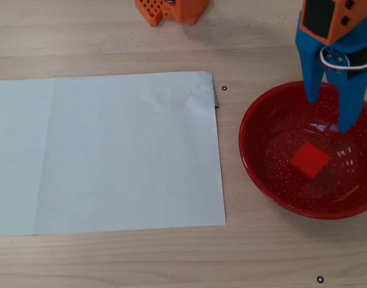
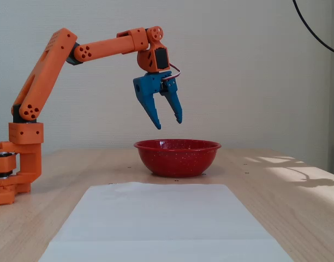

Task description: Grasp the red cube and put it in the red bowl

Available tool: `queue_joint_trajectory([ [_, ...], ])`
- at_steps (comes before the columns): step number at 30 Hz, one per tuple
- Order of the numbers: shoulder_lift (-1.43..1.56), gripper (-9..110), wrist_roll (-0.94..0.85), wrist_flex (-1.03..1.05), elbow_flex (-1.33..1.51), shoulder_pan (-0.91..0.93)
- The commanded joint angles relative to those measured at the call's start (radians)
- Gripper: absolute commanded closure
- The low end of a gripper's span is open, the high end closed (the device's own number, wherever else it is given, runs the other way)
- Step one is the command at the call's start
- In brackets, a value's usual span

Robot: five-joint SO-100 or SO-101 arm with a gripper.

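Note:
The red cube [image 1: 309, 160] lies inside the red bowl [image 1: 255, 162], near its middle, in the overhead view. In the fixed view the bowl [image 2: 177, 158] stands on the wooden table and its wall hides the cube. My gripper [image 1: 329, 115] has blue fingers and is open and empty. It hangs well above the bowl's rim in the fixed view [image 2: 168, 124], pointing down, clear of the cube.
A large white sheet of paper [image 1: 105, 153] lies on the table left of the bowl in the overhead view and in front of it in the fixed view [image 2: 161, 224]. The orange arm base [image 2: 17, 169] stands at the left of the fixed view.

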Motion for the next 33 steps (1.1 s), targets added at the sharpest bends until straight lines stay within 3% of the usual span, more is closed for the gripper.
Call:
queue_joint_trajectory([
  [1,0.17,85,-0.017,0.041,-0.127,-0.048],
  [8,0.256,101,-0.008,0.17,-0.161,-0.161],
  [17,0.436,101,0.023,0.161,-0.018,-0.357],
  [26,0.696,101,0.035,-0.067,0.345,-0.489],
  [33,0.969,101,0.043,-0.407,0.79,-0.555],
])
